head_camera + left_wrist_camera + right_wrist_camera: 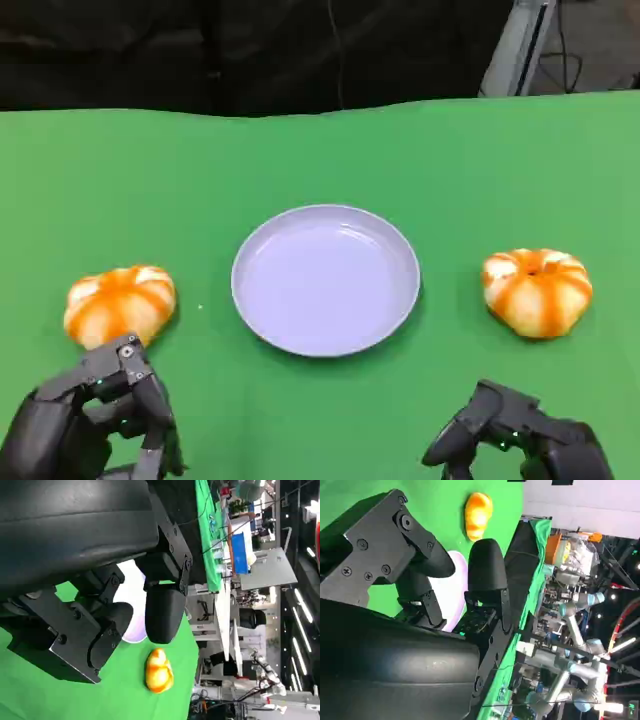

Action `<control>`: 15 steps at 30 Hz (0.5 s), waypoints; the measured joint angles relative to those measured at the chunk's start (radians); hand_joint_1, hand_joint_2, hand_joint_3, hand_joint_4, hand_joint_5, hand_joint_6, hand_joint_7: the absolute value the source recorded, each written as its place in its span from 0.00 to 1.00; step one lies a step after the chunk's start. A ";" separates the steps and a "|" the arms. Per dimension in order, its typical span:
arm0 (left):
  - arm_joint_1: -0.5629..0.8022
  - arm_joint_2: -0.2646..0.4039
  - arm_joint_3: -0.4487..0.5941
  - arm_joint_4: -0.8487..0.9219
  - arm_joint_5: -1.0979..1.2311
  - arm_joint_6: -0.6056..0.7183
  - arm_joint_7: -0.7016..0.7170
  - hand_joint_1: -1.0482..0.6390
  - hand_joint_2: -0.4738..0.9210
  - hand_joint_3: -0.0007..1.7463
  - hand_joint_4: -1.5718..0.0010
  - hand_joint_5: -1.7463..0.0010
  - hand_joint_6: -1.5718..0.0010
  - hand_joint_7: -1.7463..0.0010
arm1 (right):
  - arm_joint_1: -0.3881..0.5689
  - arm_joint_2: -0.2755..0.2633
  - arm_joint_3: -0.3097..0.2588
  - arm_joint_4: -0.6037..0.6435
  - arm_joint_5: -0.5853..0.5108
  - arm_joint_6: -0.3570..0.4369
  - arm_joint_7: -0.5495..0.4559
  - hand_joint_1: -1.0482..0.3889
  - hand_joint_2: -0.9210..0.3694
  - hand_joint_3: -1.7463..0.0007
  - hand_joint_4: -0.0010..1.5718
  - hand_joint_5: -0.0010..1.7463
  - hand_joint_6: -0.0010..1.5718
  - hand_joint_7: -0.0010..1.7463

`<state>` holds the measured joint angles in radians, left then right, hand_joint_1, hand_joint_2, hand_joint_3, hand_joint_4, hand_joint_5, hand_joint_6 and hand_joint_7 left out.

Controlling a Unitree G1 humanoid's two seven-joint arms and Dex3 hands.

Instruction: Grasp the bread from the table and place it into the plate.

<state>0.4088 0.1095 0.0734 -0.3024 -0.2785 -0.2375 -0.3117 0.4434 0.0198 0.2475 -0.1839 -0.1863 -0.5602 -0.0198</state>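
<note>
Nearest the camera, the left robot hand (95, 415) is seen low over the green worktop (320, 150), fingers apart, nothing grasped. The right robot hand (515, 440) is likewise released, fingers loosely curled, nothing in it. Just beyond the left robot hand, one orange-and-white bread (120, 303) is found resting on the cloth, untouched. Further in, the pale plate (326, 280) is seen at the centre. A second bread (537, 291) is placed to its right, apart from the plate.
</note>
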 measured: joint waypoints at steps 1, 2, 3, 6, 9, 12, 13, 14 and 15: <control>0.000 0.000 0.000 0.000 0.000 0.000 0.000 0.67 0.65 0.82 0.42 0.00 0.51 0.03 | 0.000 0.000 0.000 0.000 0.000 0.000 0.000 0.74 0.49 0.16 0.52 0.93 0.54 0.76; 0.000 0.000 0.000 0.000 0.000 0.000 0.000 0.67 0.65 0.82 0.42 0.00 0.51 0.03 | 0.000 0.000 0.000 0.000 0.000 0.000 0.000 0.74 0.49 0.16 0.52 0.93 0.54 0.76; 0.000 0.000 0.000 0.000 0.000 0.000 0.000 0.67 0.65 0.82 0.42 0.00 0.51 0.03 | 0.000 0.000 0.001 0.000 0.000 0.000 0.000 0.74 0.49 0.16 0.52 0.93 0.54 0.76; 0.000 0.000 0.000 0.000 0.000 0.000 0.000 0.66 0.65 0.81 0.42 0.00 0.51 0.04 | 0.001 0.000 0.001 0.000 0.001 0.001 0.000 0.75 0.47 0.16 0.52 0.94 0.54 0.76; 0.000 0.000 0.000 0.000 0.000 -0.002 0.000 0.66 0.65 0.81 0.42 0.00 0.51 0.04 | 0.001 0.000 0.001 0.000 0.002 0.001 0.000 0.75 0.47 0.17 0.52 0.94 0.54 0.76; 0.000 0.000 0.000 0.000 0.001 -0.003 0.000 0.67 0.65 0.81 0.43 0.00 0.51 0.04 | 0.001 0.000 0.001 0.000 0.002 0.001 0.000 0.75 0.47 0.17 0.52 0.94 0.54 0.76; 0.000 0.000 0.000 0.000 0.001 -0.003 0.000 0.67 0.65 0.81 0.43 0.00 0.51 0.04 | 0.001 0.000 0.001 0.000 0.002 0.001 0.000 0.75 0.47 0.17 0.51 0.94 0.54 0.76; 0.000 0.000 0.000 0.001 0.001 -0.004 0.000 0.67 0.64 0.81 0.43 0.00 0.51 0.05 | 0.001 0.000 0.001 0.000 0.003 0.001 0.000 0.75 0.47 0.17 0.51 0.94 0.54 0.76; 0.000 0.000 0.001 0.002 0.001 -0.004 0.000 0.67 0.64 0.81 0.43 0.00 0.51 0.05 | 0.001 0.000 0.001 0.000 0.004 0.002 0.000 0.75 0.47 0.17 0.51 0.94 0.54 0.76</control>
<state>0.4087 0.1096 0.0739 -0.3005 -0.2774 -0.2411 -0.3118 0.4445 0.0194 0.2482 -0.1839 -0.1823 -0.5587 -0.0194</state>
